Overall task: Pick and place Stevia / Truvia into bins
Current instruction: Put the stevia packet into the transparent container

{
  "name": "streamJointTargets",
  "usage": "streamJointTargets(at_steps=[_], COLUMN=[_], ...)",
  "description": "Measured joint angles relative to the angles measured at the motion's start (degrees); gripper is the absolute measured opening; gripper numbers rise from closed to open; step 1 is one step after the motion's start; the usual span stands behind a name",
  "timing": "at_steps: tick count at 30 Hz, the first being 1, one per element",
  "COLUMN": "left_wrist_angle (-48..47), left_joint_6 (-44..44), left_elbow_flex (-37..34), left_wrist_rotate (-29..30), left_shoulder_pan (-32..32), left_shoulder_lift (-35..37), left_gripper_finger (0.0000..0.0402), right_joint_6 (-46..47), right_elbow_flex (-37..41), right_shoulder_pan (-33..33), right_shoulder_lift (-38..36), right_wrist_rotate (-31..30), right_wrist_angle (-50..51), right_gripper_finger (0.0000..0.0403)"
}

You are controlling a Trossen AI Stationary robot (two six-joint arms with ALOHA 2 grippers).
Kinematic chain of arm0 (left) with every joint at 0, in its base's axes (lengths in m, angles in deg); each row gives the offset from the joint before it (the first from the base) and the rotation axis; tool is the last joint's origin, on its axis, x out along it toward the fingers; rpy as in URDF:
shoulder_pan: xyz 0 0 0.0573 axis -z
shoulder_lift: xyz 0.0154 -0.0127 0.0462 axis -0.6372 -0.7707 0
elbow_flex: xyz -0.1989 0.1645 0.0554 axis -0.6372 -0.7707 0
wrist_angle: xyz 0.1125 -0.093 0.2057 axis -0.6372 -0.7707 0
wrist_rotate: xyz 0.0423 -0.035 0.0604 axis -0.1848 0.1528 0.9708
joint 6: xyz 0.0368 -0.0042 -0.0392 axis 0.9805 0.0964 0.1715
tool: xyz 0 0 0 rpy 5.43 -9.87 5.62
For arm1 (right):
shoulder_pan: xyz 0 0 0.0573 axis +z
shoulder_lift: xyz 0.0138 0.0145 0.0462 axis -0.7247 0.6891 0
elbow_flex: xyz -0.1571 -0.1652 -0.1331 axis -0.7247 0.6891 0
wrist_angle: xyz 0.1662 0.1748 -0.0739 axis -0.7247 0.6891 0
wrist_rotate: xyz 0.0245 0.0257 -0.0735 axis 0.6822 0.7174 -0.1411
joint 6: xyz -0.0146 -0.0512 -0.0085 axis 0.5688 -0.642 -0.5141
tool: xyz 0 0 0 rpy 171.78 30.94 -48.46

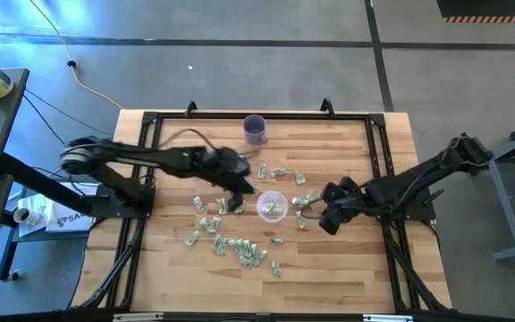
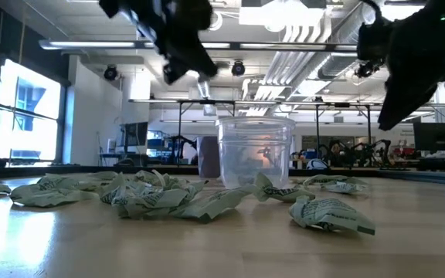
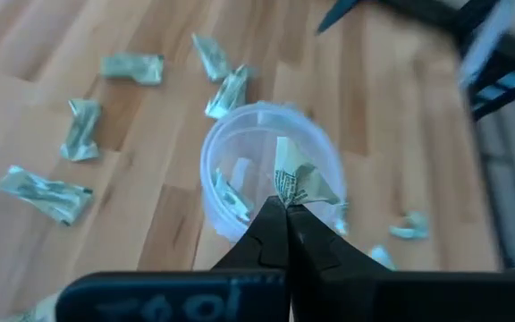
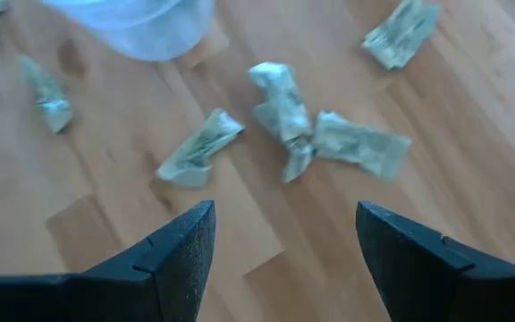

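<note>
Over a wooden worktop strewn with crumpled sachets, the left hand moves toward the clear cup, its fingers pinched tight on one green-and-white Stevia sachet. The sachet sticks out just beyond the fingertips and is still short of the cup's open mouth, a position that suggests a drop is the next step; at least one other sachet already lies inside the cup. Seen from overhead, the cup stands near the worktop's centre, with the left hand reaching in from about ten o'clock of it.

The right hand waits at roughly three o'clock of the cup, low over the wood, its fingers spread wide and holding nothing. A small cluster of loose sachets lies just ahead of its fingertips, probably the next pick. More sachets scatter between six and eight o'clock of the cup, well apart from either hand. A purple cup stands unused toward twelve o'clock, near the worktop's far edge.
</note>
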Motion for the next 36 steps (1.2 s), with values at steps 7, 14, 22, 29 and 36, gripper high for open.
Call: streamJointTargets(at_steps=[7,14,22,29,36], left_wrist_angle=[-0.3,-3.6,-13.3,-40.3,-31.3], left_joint_6=[2.1,2.4,0.9,4.3,14.3], left_elbow_flex=[10.7,14.6,14.8,10.5,-8.2], left_wrist_rotate=[0.0,-1.6,3.5,19.8,12.7], left_shoulder_pan=[2.2,2.1,2.1,0.5,-11.5], left_shoulder_lift=[-14.2,-20.1,-16.6,-4.3,5.1], left_gripper_finger=[0.0040,0.0057,0.0201,0.0235,0.0221], right_joint_6=[7.1,8.3,-6.4,-13.5,-26.5], right_elbow_flex=[0.0,0.0,0.0,0.0,0.0], right_shoulder_pan=[5.2,5.9,4.3,-3.9,-10.9], right_shoulder_lift=[0.0,0.0,0.0,0.0,0.0], right_wrist_rotate=[-2.2,-3.3,-6.9,-7.7,-2.7], right_wrist_angle=[1.3,1.9,-1.0,-4.2,-5.0], right_gripper_finger=[0.0261,0.0261,0.0261,0.0261,0.0261])
